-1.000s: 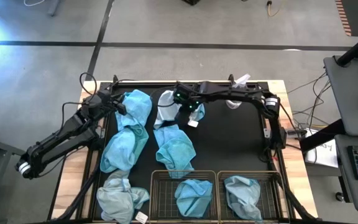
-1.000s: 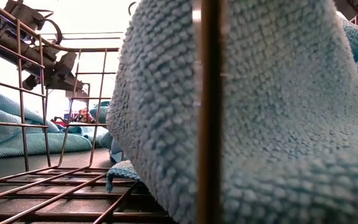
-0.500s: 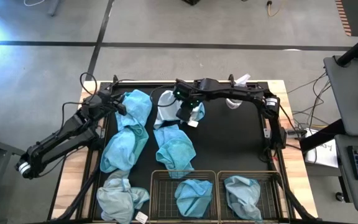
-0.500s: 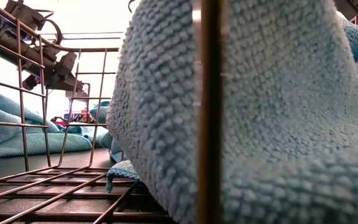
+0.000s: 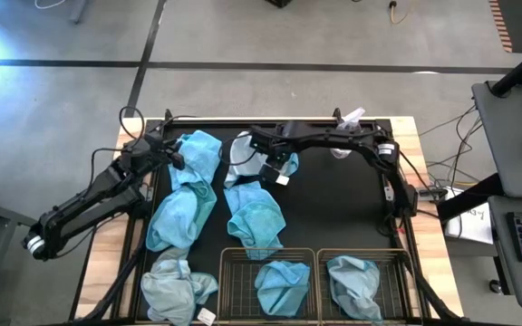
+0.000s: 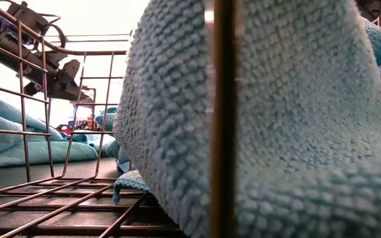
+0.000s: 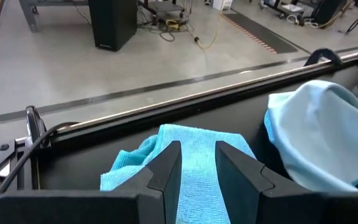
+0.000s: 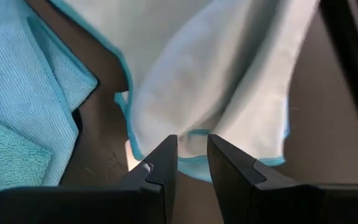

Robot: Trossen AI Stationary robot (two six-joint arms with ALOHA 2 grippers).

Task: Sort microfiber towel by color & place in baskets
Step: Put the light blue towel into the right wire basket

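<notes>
Item: pale towel (image 5: 243, 156), far end of worktop (image 5: 333, 208).
Right claw (image 8: 188, 163): directly above it, hem showing in the narrow gap between the fingers; grip cannot be confirmed.
Left claw (image 7: 197, 165): farther off, narrowly parted, empty, over a turquoise towel (image 7: 194, 152).

Basket (image 6: 218, 119) interior behind towel (image 6: 296, 112)
</notes>
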